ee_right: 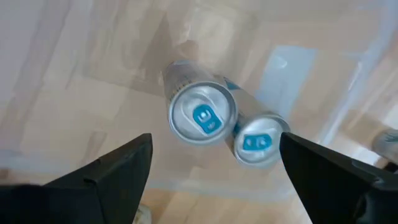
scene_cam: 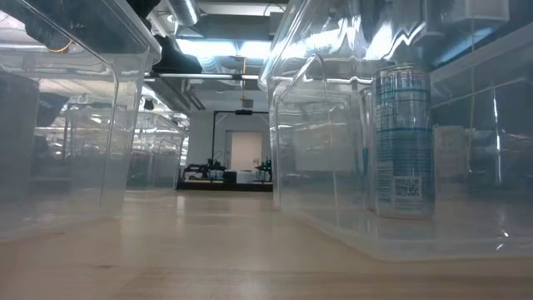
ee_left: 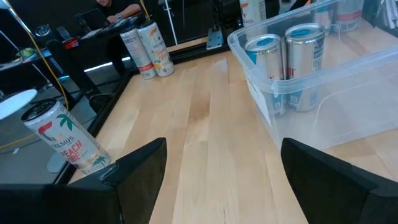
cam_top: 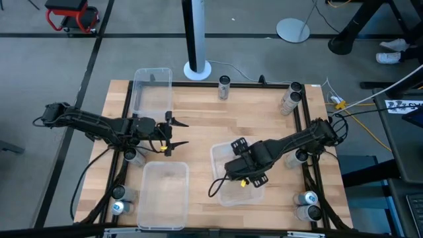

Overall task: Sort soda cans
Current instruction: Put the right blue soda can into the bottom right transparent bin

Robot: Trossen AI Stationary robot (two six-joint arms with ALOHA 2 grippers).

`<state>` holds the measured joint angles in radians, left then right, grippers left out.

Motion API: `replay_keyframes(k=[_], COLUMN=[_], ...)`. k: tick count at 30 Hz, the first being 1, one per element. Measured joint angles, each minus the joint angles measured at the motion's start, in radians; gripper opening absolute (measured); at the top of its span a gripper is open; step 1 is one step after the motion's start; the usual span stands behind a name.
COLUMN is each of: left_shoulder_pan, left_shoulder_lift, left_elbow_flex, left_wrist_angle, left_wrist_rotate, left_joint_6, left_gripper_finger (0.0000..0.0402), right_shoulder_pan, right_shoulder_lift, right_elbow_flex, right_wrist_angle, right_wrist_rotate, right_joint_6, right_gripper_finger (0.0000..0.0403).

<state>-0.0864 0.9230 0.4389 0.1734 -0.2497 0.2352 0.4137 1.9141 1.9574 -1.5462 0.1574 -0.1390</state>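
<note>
Two silver soda cans with blue tabs (ee_right: 202, 117) (ee_right: 256, 140) stand upright side by side in a clear bin (cam_top: 221, 162); the left wrist view shows them too (ee_left: 267, 59) (ee_left: 305, 50), and the low view shows one (scene_cam: 404, 142). My right gripper (ee_right: 216, 142) (cam_top: 246, 173) hovers open above them, pointing down, and hides them in the high view. My left gripper (cam_top: 177, 132) (ee_left: 224, 146) is open, level above bare table left of that bin. Other cans stand along the table edges (cam_top: 225, 86) (cam_top: 291, 99) (cam_top: 132, 156).
Two more clear bins sit on the left half, one at the far edge (cam_top: 152, 89) and one at the near edge (cam_top: 164, 192). Cans stand at the near-left corner (cam_top: 119, 206) and near-right corner (cam_top: 308, 198). A white printed can (ee_left: 62, 140) stands at the far edge of the table.
</note>
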Motion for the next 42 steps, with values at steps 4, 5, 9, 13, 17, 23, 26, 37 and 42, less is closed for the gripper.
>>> replay_keyframes(k=[4,5,9,13,17,23,26,37,42], left_shoulder_pan=[0.0,0.0,0.0,0.0,0.0,0.0,0.0,0.0,0.0], left_shoulder_lift=[0.0,0.0,0.0,0.0,0.0,0.0,0.0,0.0,0.0], left_elbow_flex=[0.0,0.0,0.0,0.0,0.0,0.0,0.0,0.0,0.0], left_wrist_angle=[0.0,0.0,0.0,0.001,0.001,-0.001,-0.001,0.003,0.003], left_wrist_rotate=[0.0,0.0,0.0,0.0,0.0,0.0,0.0,0.0,0.0], left_joint_6=[0.0,0.0,0.004,0.009,0.014,0.017,0.017,0.027,0.026], left_gripper_finger=[0.0306,0.0306,0.0306,0.0306,0.0306,0.0306,0.0306,0.0306,0.0306], right_shoulder_pan=[0.025,0.036,0.074,0.11,0.148,0.209,0.247,0.413,0.431], right_shoulder_lift=[-0.007,-0.01,-0.011,-0.011,-0.015,-0.051,-0.106,-0.371,-0.424], right_elbow_flex=[0.034,0.032,0.031,0.031,0.031,-0.02,-0.091,-0.386,-0.485], right_wrist_angle=[-0.023,-0.025,-0.025,-0.026,-0.026,-0.022,-0.024,-0.026,-0.025], right_wrist_rotate=[0.007,0.007,-0.013,-0.027,-0.026,-0.02,-0.028,-0.076,-0.191], right_joint_6=[-0.01,-0.018,-0.021,-0.005,0.024,0.096,0.176,0.623,0.754], right_gripper_finger=[0.0351,0.0351,0.0351,0.0351,0.0351,0.0351,0.0351,0.0351,0.0351])
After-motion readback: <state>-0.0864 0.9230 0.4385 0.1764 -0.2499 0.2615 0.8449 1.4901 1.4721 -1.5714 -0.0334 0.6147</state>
